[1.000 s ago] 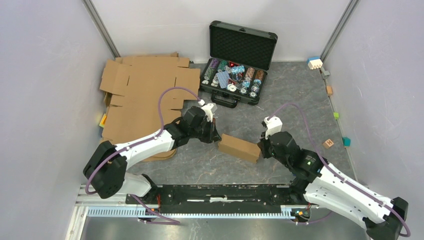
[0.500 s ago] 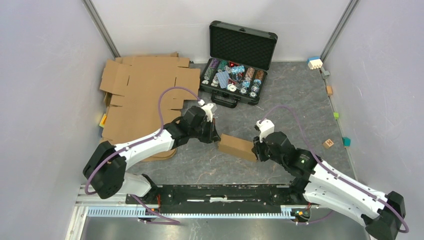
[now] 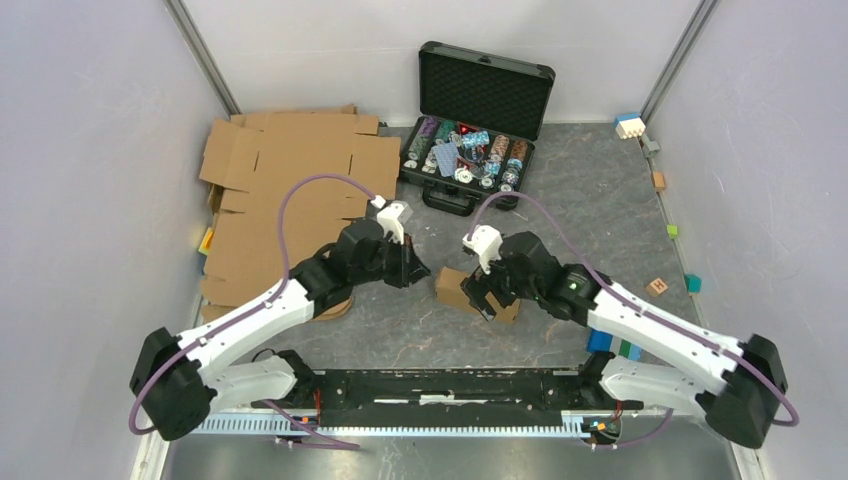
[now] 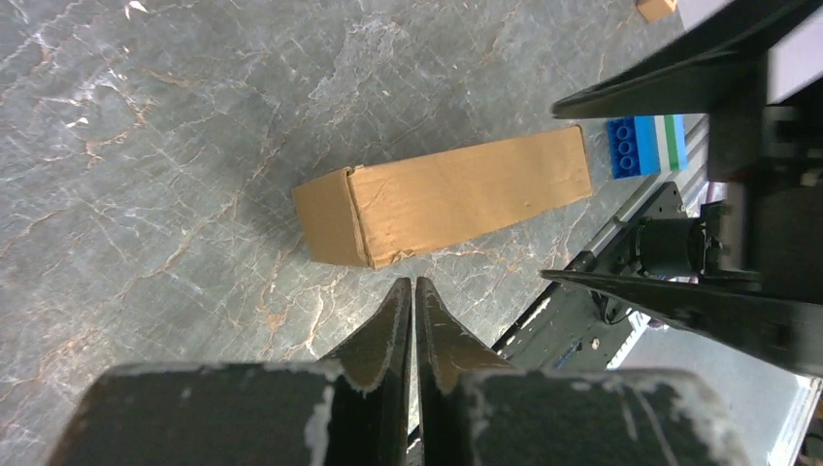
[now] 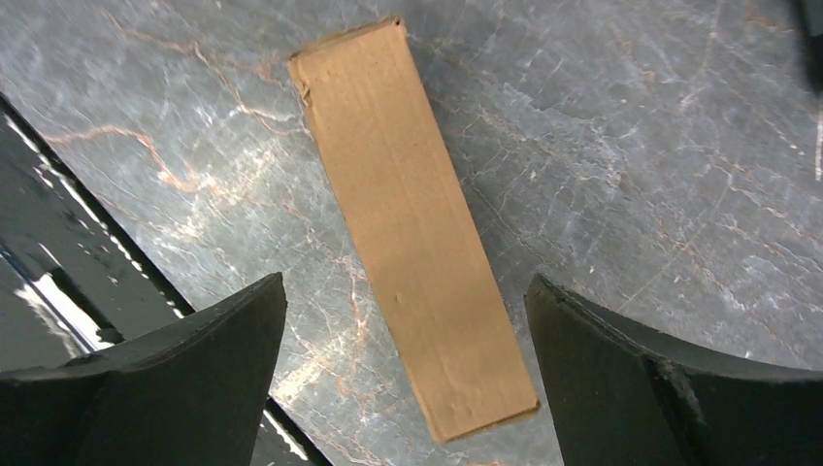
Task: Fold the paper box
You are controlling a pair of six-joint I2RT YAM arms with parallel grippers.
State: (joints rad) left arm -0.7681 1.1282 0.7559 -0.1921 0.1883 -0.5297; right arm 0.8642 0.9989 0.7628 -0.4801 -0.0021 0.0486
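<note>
The paper box (image 3: 452, 288) is a closed, slim brown carton lying flat on the grey marble-patterned table. In the left wrist view the paper box (image 4: 446, 194) lies just ahead of my left gripper (image 4: 413, 283), which is shut with nothing between its fingers and stands clear of the near left corner. In the top view the left gripper (image 3: 420, 274) sits at the box's left end. My right gripper (image 3: 490, 297) hovers over the box's right part. In its wrist view the right gripper (image 5: 406, 282) stands wide open, a finger on each side of the paper box (image 5: 412, 214), touching nothing.
Large flat cardboard sheets (image 3: 290, 200) cover the back left. An open black case of chips (image 3: 475, 130) stands at the back. Blue and green blocks (image 3: 612, 346) lie by the near rail (image 3: 440, 385). Small coloured blocks (image 3: 657, 287) dot the right side.
The right gripper let go of the box's right end, opened wide and swung left over the box. The left gripper drew back slightly from the left end.
</note>
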